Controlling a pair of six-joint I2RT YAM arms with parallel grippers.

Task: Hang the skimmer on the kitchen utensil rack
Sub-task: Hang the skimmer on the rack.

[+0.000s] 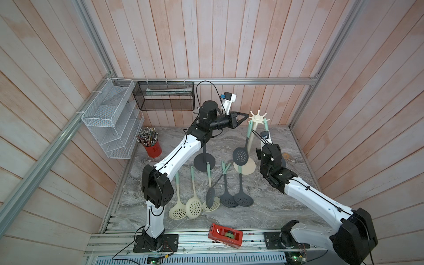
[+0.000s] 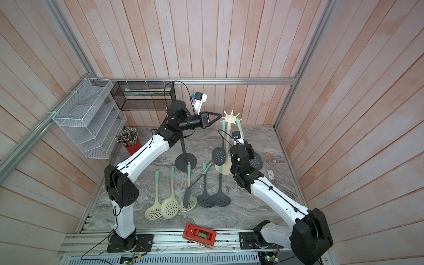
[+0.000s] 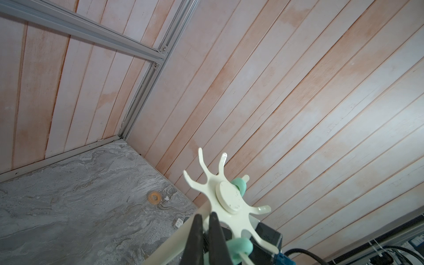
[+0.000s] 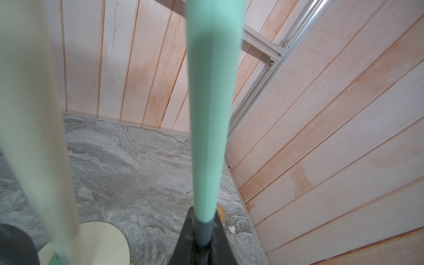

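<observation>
Now: skimmer hangs on rack hook, stem gripped by right claw, well below rack hub. Left claw clenched, empty, tips at rack hub.

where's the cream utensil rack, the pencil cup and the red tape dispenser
cream utensil rack point(image 1: 258, 117): in a top view, hub of its hook crown
pencil cup point(image 1: 153, 149): in a top view, red wall
red tape dispenser point(image 1: 226, 235): in a top view, tape roll at its middle

Bare tabletop behind the rack; hung skimmers and black stand close alongside.
</observation>
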